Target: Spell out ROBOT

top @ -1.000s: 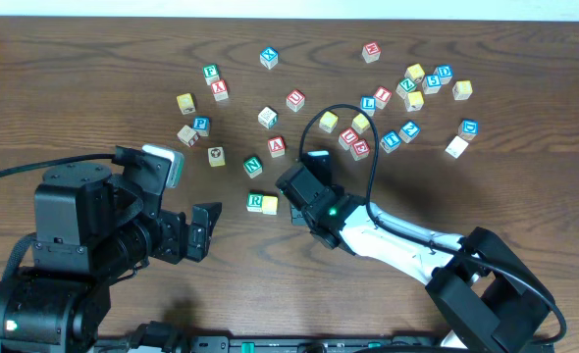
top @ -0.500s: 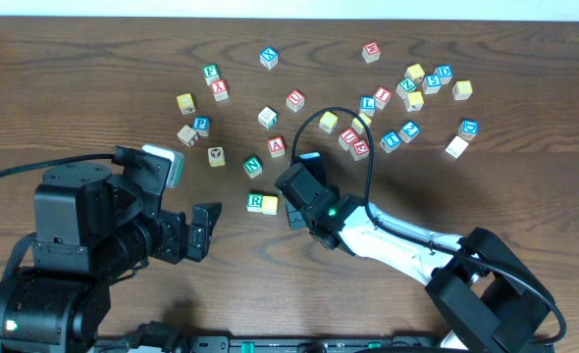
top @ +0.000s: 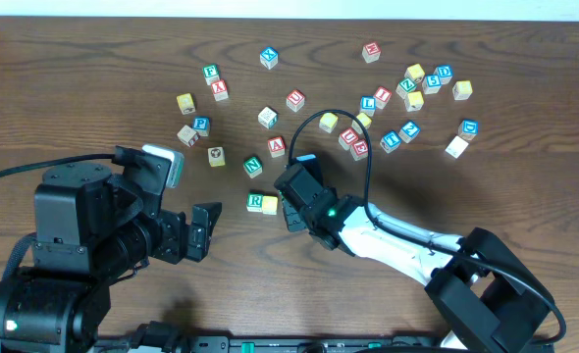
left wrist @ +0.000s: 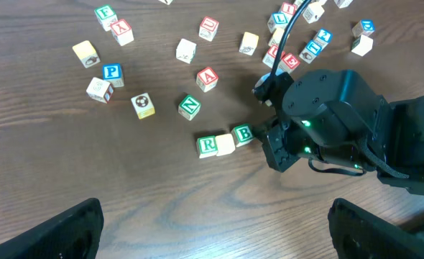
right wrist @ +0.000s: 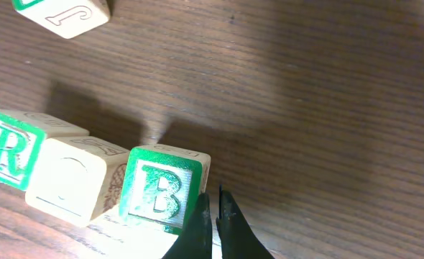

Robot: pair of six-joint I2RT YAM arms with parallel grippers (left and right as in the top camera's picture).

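Three cubes stand in a row on the table: a green R cube (right wrist: 7, 147), a pale yellow cube (right wrist: 72, 176) and a green B cube (right wrist: 162, 188). The left wrist view shows the same row, R cube (left wrist: 208, 146), pale cube (left wrist: 225, 144), B cube (left wrist: 243, 134), the B set slightly askew. My right gripper (right wrist: 213, 208) is shut, holding nothing, its tips pressed against the B cube's right side. In the overhead view the right gripper (top: 287, 204) covers the B cube. My left gripper (left wrist: 214, 237) hangs wide open over bare wood, well short of the row.
A green N cube (top: 253, 167) and a red A cube (top: 277, 147) lie just behind the row. Several more letter cubes are scattered across the far half, densest at the back right (top: 412, 88). A black cable (top: 368, 167) arcs over the right arm.
My right gripper has edged a little to the left, towards the row of cubes. The left arm has not moved.
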